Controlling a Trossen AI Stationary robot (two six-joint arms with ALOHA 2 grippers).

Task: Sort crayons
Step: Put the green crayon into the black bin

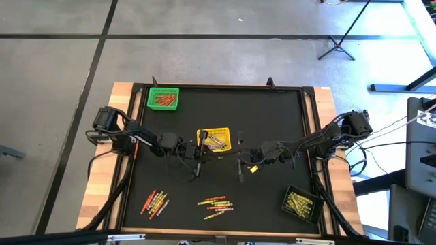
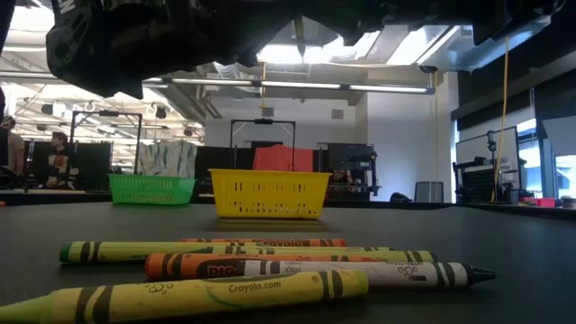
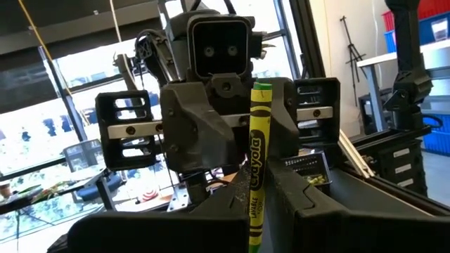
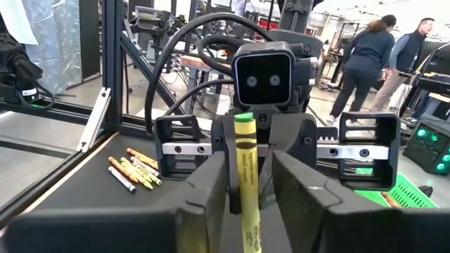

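A thin paper-wrapped yellow crayon [image 3: 258, 165] is clamped upright in the left hand [image 3: 260, 204]; a similar one [image 4: 247, 179] is gripped by the right hand [image 4: 247, 204], both above the matte black surface [image 1: 272, 122], their lower ends cut off.

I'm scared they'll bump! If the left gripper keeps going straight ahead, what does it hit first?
Probably the right gripper. The left gripper, shut on a yellow crayon, points straight at it. How far apart they are is unclear.

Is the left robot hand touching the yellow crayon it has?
Touching. The left wrist view shows the left gripper shut around the yellow crayon, fingers pressed against both sides.
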